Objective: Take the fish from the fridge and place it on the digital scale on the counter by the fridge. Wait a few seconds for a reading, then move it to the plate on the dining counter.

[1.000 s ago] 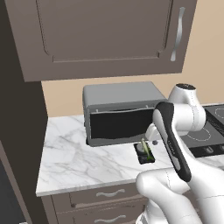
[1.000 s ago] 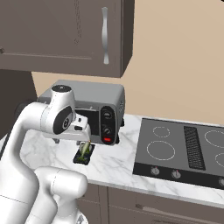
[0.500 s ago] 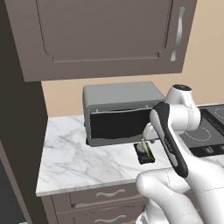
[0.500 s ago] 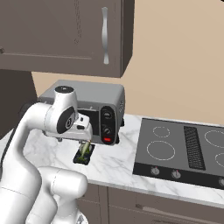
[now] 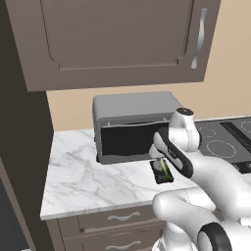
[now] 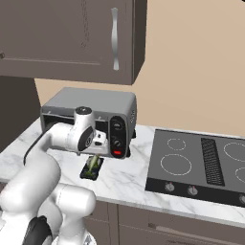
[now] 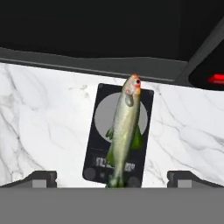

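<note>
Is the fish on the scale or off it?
On it: the fish lies lengthwise on the black digital scale, and the open pincer is clear of it.

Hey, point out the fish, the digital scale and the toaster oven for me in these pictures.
fish [image 7: 124, 131], hand view, on the middle of its body.
digital scale [image 7: 98, 157], hand view, on the black left edge beside the fish.
toaster oven [image 6: 91, 101], right base view, on its grey top.

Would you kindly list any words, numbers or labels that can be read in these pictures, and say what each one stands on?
No text can be read.
Digital scale, under the fish: pale marks on its front strip, too blurred to read.
Toaster oven: dials and a red light, no legible labels.
Cooktop: ring markings and knobs, no lettering.
</note>
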